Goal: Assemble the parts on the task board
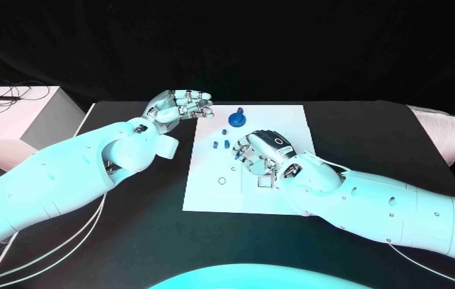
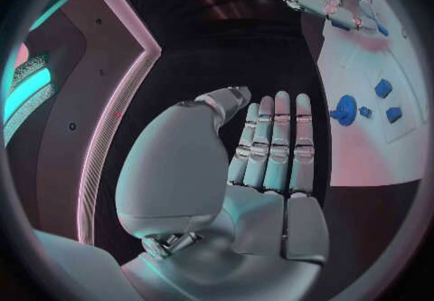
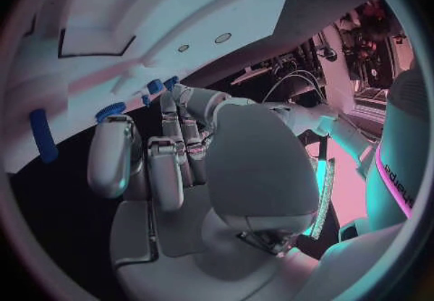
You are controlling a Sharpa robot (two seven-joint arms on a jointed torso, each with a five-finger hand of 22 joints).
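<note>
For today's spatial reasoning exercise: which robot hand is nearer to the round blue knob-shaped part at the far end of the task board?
Right. The left robot hand hovers higher up, off the task board's edge; the right robot hand sits lower, over the board's middle.

1. This looks like a robot lab or a show stand, not a home.
2. A black table (image 1: 142, 236) fills the lower part of the head view, with black cloth (image 1: 227, 33) hanging behind it at the top.
3. A white box (image 1: 43, 121) stands at the left edge, with thin cables (image 1: 19, 94) on it.
4. A white task board (image 1: 248, 190) with small blue parts (image 1: 237, 115) lies in the middle.
5. The right wrist view shows wires (image 3: 294, 80) and machines at its right side.
</note>
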